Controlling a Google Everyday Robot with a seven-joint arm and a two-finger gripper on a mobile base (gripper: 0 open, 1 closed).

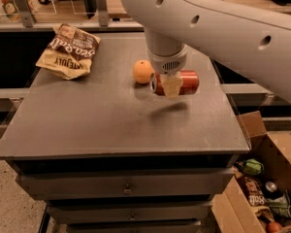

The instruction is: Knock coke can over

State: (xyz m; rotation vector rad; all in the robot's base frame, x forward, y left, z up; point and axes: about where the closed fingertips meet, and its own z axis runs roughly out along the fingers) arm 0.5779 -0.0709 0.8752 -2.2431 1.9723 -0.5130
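**Observer:** Where's the can?

**Me:** The coke can (188,82) lies on its side, long axis left to right, over the far right part of the table (87,125). One round end faces the orange (143,72), which sits just beside it on the left. It isn't upright, so I judge the knock-over as good as done.

**Observer:** And you?

**Me:** My gripper (171,86) hangs down from the arm (223,28) at a slight tilt, across the near face of the can, over its left half. That hides the can's middle. I cannot tell from here if my jaws are apart, together or clamped on the can.

**Observer:** Is the can resting on the tabletop?

**Me:** Unsure. A dark shadow patch lies on the table a little nearer than the can, with a lit strip between them. The can may be held off the surface, or the shadow may be only my wrist's. I'm leaving that open.

**Observer:** Why come in from above?

**Me:** My guess is that a steep wrist keeps the arm off the orange and lets my fingers grip the can. The orange is round and close, so a nudge would send it rolling.

**Observer:** Anything else around?

**Me:** A chip bag (69,51) lies at the far left corner, well apart. A cardboard box (262,144) stands on the floor to the right, with packets and a dark can inside. Drawers (128,188) run under the tabletop. None of these are in my way.
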